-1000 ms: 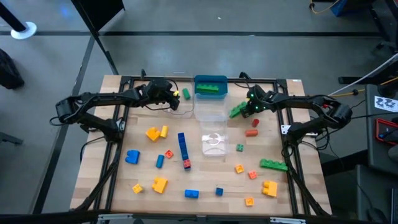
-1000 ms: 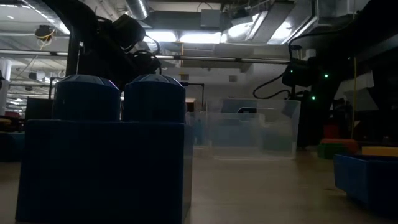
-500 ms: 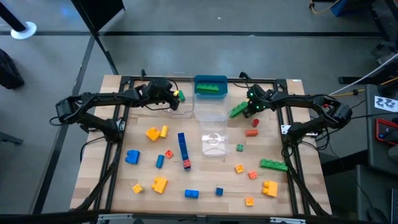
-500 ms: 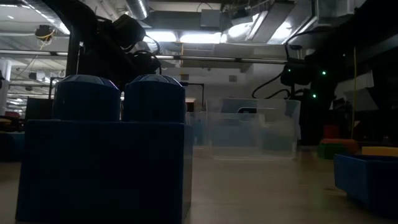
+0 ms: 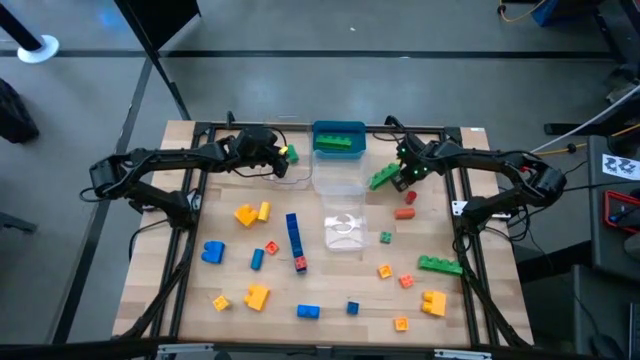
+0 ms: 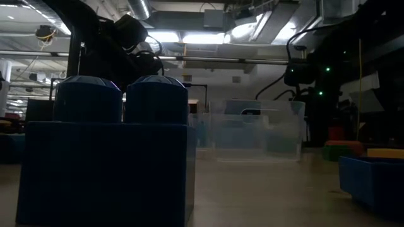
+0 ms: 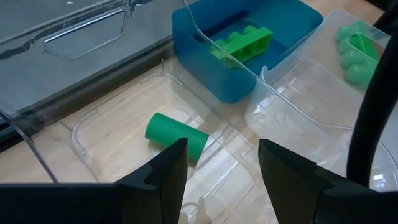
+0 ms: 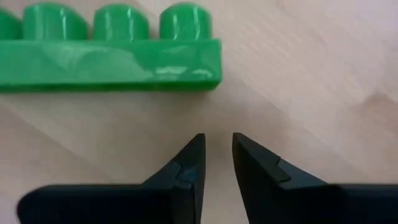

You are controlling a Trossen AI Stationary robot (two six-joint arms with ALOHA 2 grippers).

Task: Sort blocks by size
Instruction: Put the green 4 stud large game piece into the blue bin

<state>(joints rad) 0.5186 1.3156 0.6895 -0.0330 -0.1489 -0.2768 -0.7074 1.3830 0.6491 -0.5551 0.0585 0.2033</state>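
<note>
From above, the teal-blue tray [image 5: 339,139] is seen at the table's far edge, with a long green bar [image 5: 338,144] lying in it. Two clear tubs [image 5: 340,185] are lined up just in front of the tray, toward the table's middle. The left gripper [image 5: 280,158] is held beside the tray, over a third clear tub [image 5: 293,170]. The right gripper [image 5: 400,178] is placed on the tray's other side, just beside a green bar [image 5: 382,178] on the wood. The remaining blocks [image 5: 296,240] are scattered well in front of the tray, with bare wood left between them.

From table height, a dark blue brick [image 6: 104,151] fills the near ground; the clear tubs [image 6: 255,129] are seen beyond it.

In the left wrist view, the fingers [image 7: 158,177] are spread with nothing between them, above a green cylinder [image 7: 176,135] inside the tub beside the tray [image 7: 242,50].

In the right wrist view, the fingertips [image 8: 194,155] are nearly closed, a narrow gap is left, and nothing is gripped; the green bar [image 8: 112,62] lies just beyond them on bare wood.
</note>
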